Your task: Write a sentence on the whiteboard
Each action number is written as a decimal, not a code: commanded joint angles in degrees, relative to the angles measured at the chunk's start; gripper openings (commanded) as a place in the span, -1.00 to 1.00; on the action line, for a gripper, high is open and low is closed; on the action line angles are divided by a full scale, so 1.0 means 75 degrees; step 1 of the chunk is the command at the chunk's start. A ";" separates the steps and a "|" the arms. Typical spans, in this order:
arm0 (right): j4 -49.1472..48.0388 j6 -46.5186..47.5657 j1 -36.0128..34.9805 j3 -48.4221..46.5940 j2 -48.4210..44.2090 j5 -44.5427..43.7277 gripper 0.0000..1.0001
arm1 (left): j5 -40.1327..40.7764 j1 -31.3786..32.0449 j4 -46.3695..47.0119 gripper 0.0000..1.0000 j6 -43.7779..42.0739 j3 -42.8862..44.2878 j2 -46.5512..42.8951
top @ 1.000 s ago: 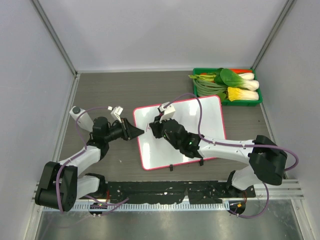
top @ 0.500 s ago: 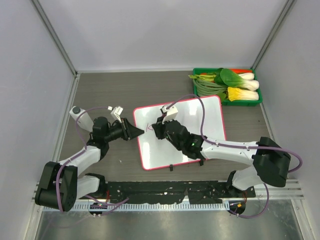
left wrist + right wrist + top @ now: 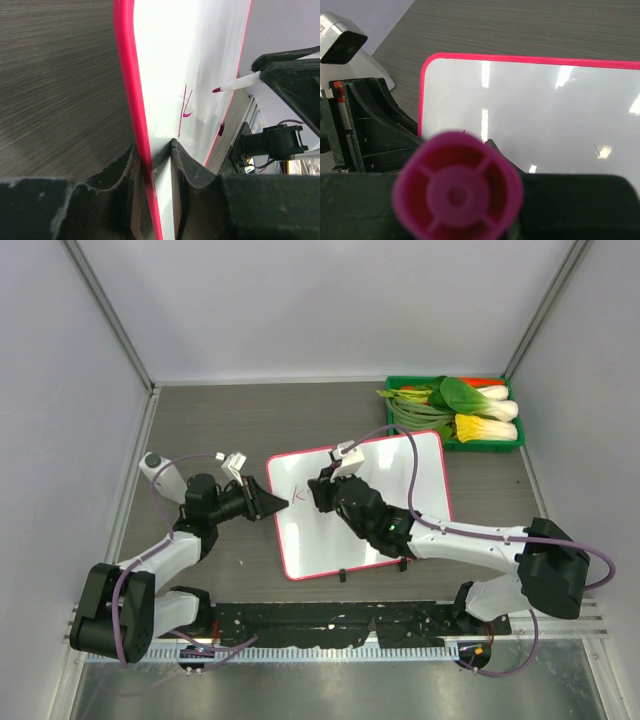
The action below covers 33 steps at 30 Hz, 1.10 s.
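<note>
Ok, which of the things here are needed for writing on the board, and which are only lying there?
For the job: whiteboard, clamped at its edge by the left gripper; marker, held by the right gripper; pink strokes on the board.
Just lying about: green tray with vegetables, far right.

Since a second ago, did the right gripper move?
Yes. The right gripper, holding the marker, slid a little across the whiteboard toward the tray.
</note>
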<state>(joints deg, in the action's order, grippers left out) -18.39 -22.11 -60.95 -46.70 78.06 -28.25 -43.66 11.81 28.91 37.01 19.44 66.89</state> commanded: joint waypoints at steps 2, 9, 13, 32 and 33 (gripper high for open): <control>-0.0196 0.0053 0.0017 -0.0336 0.0290 -0.0428 -0.97 | -0.0073 0.0089 -0.0163 -1.00 -0.0470 -0.0096 0.0022; -0.0267 0.0006 0.0005 -0.0149 0.0478 -0.0757 -0.97 | -0.0085 0.0077 -0.0174 -1.00 -0.0482 -0.0096 0.0011; -0.0127 -0.0017 0.0005 -0.0008 0.0443 -0.0686 -0.97 | -0.0073 0.0089 -0.0174 -1.00 -0.0482 -0.0096 0.0011; -0.0102 -0.0228 0.0005 0.0636 0.0092 -0.0124 -0.97 | -0.0073 0.0077 -0.0186 -1.00 -0.0494 -0.0096 0.0010; -0.0102 -0.0251 0.0005 0.0648 0.0069 -0.0101 -0.97 | -0.0073 0.0077 -0.0186 -1.00 -0.0494 -0.0096 0.0022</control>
<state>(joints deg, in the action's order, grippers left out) -21.04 -23.83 -61.04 -43.13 79.68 -28.82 -43.46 11.81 28.51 37.01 19.44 66.89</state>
